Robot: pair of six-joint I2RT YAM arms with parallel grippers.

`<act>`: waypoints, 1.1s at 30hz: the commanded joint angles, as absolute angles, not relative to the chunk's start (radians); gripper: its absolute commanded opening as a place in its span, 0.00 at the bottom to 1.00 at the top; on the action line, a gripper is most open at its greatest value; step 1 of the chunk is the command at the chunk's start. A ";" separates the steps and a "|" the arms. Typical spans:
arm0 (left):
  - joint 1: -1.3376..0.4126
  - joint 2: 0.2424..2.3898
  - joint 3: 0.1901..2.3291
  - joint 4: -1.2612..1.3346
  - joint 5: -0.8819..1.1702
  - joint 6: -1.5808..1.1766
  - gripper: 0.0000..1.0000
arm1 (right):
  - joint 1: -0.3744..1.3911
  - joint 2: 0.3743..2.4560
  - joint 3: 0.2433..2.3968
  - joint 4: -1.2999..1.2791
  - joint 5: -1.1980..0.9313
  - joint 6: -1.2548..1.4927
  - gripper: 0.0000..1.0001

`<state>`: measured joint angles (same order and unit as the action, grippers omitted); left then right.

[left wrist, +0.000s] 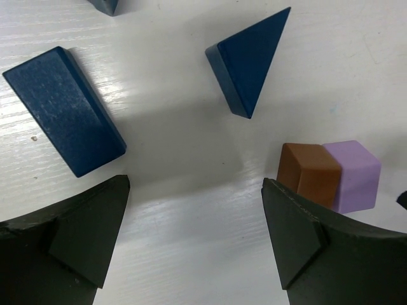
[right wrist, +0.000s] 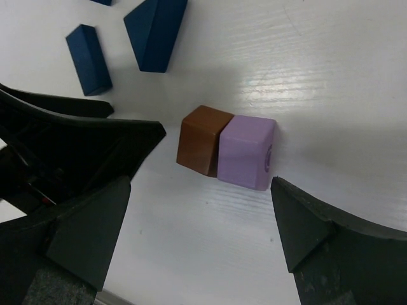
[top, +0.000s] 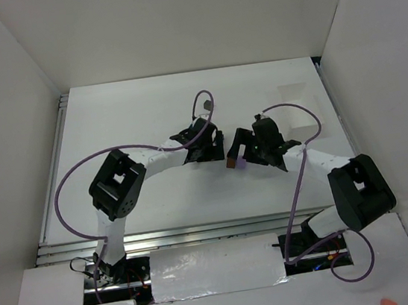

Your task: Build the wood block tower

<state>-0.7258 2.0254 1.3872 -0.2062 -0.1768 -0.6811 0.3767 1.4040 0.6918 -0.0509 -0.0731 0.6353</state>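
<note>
A brown-orange cube (right wrist: 203, 140) and a lavender cube (right wrist: 246, 152) sit side by side, touching, on the white table; they also show in the left wrist view as brown (left wrist: 308, 172) and lavender (left wrist: 353, 175), and in the top view (top: 235, 163). A dark blue triangular block (left wrist: 249, 60) and a dark blue rectangular block (left wrist: 65, 109) lie flat nearby, apart from each other. My left gripper (left wrist: 194, 219) is open and empty, just left of the cubes. My right gripper (right wrist: 200, 219) is open and empty, just above the cubes.
Another dark blue piece (left wrist: 107, 5) peeks in at the top edge of the left wrist view. The left gripper's black body (right wrist: 70, 136) fills the left of the right wrist view, close to the brown cube. White walls enclose the table (top: 146, 115).
</note>
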 commanded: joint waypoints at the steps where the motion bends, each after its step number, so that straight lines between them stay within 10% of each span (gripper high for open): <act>1: -0.744 2.037 1.367 -0.183 -0.140 -0.680 0.99 | 0.354 1.419 0.664 0.051 -0.132 0.707 1.00; 33: -0.769 2.062 1.394 -0.189 -0.104 -0.676 0.99 | 0.336 1.462 0.652 0.127 -0.178 0.729 1.00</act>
<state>-0.7479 2.0258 1.3838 -0.1822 -0.1474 -0.6807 0.3397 1.4536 0.6449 0.0677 -0.1905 0.7414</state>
